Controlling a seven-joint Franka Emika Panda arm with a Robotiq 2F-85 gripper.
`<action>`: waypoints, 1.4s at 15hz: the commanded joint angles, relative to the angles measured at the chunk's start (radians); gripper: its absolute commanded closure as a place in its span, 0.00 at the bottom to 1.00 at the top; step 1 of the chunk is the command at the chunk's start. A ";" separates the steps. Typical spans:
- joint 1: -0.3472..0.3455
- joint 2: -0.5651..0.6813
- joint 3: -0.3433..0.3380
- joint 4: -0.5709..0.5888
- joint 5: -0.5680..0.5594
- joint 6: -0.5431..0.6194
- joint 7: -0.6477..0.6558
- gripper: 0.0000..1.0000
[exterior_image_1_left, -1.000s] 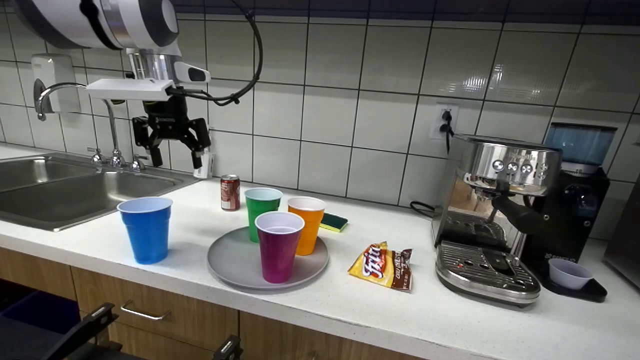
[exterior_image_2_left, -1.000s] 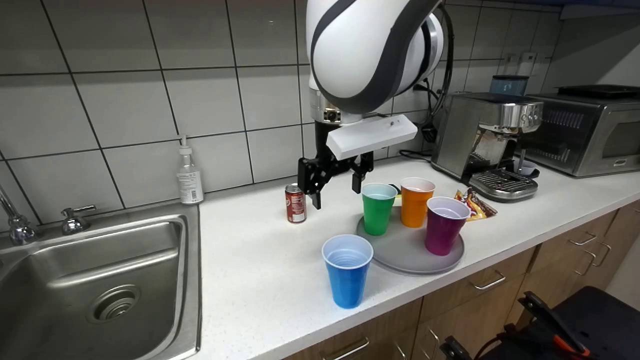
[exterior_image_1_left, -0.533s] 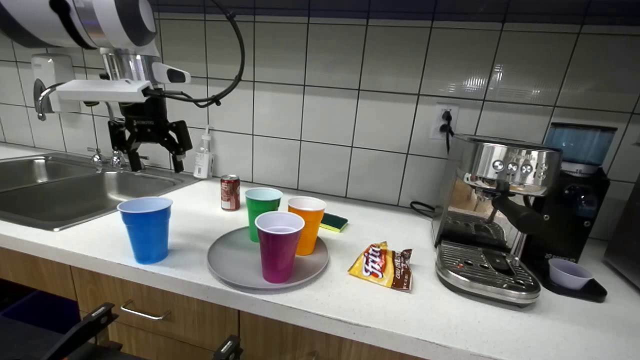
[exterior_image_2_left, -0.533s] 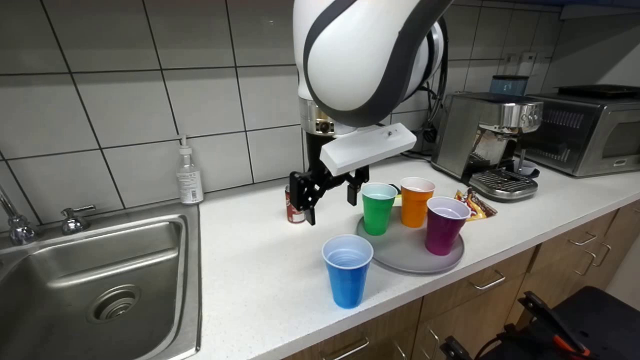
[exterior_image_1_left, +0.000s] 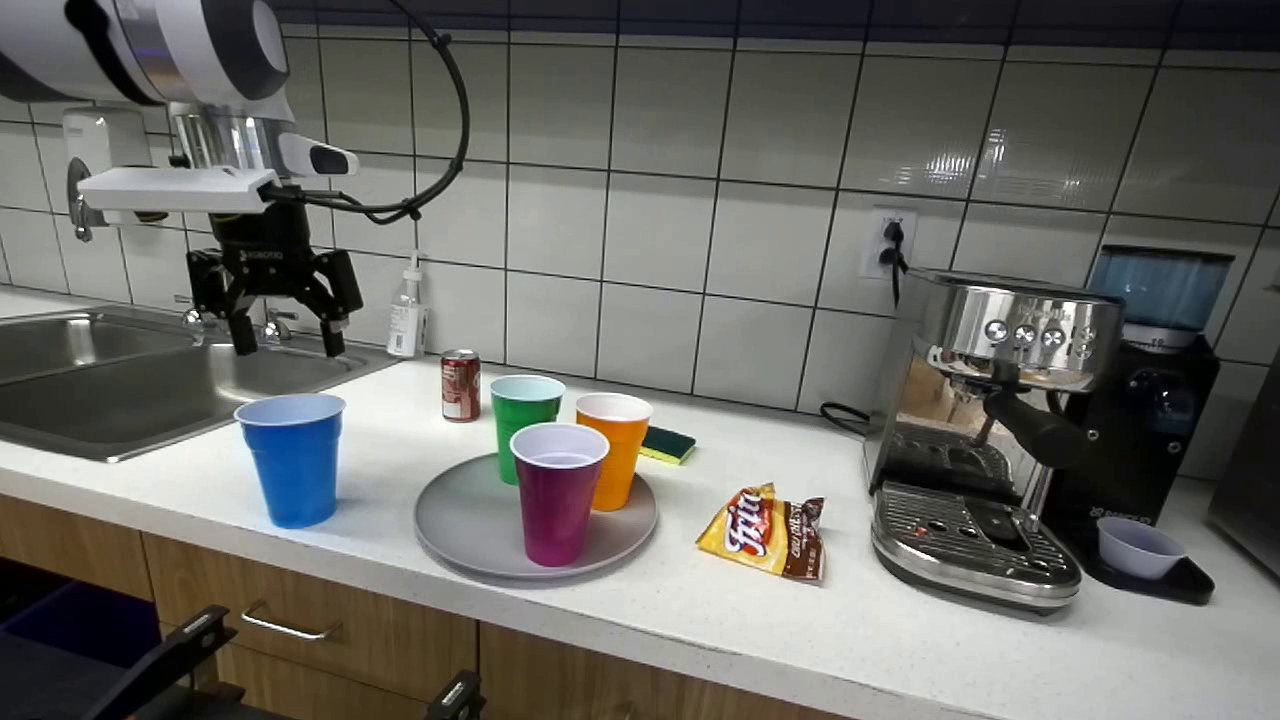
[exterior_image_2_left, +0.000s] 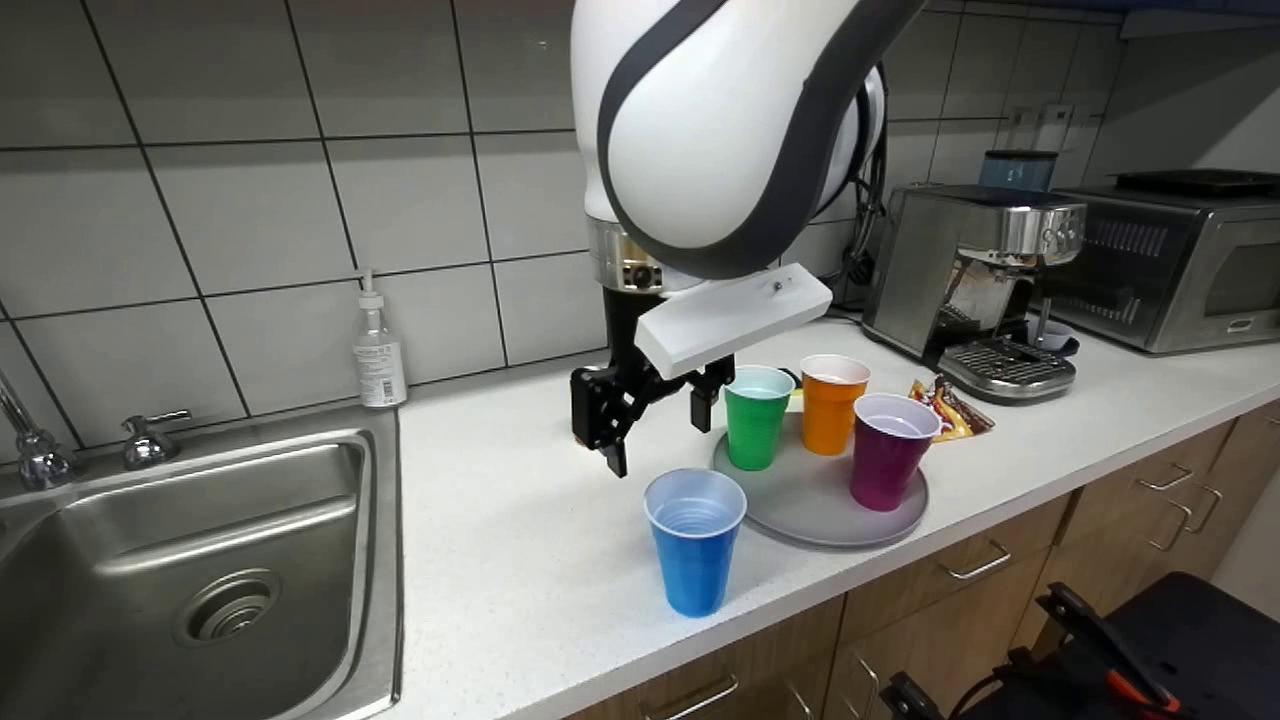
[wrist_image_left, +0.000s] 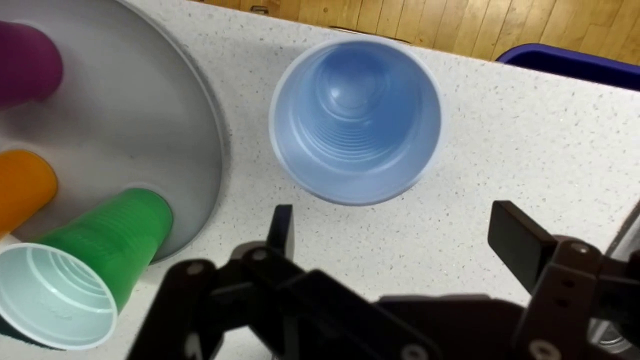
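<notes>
Jaws of black 2-finger gripper (wrist_image_left: 392, 230) stand apart, empty; off-centre descent could topple blue tapered plastic cup (wrist_image_left: 356, 122).

A kitchen with a white worktop (exterior_image_2_left: 500, 580).
Steel sink (exterior_image_2_left: 230, 500) and tap (exterior_image_2_left: 42, 458), tiled wall (exterior_image_1_left: 660, 240), wooden drawers (exterior_image_1_left: 380, 610), coffee machine (exterior_image_1_left: 985, 320), grinder (exterior_image_1_left: 1150, 420).

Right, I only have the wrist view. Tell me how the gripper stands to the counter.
Observer: In both exterior views the gripper points down, raised off the counter.
Operator: Now describe the outside of the blue cup; I only see into it.
Observer: Its outer wall is a deeper blue than its pale inside.
Operator: Good. Report what lies beyond the plate.
Observer: A yellow-and-brown snack bag, on the opposite side of the plate from the blue cup.
</notes>
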 joint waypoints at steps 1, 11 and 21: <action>0.007 0.001 0.017 -0.016 0.028 0.013 0.010 0.00; 0.019 0.107 0.013 0.024 0.080 0.071 0.023 0.00; 0.035 0.202 -0.004 0.058 0.058 0.108 0.045 0.00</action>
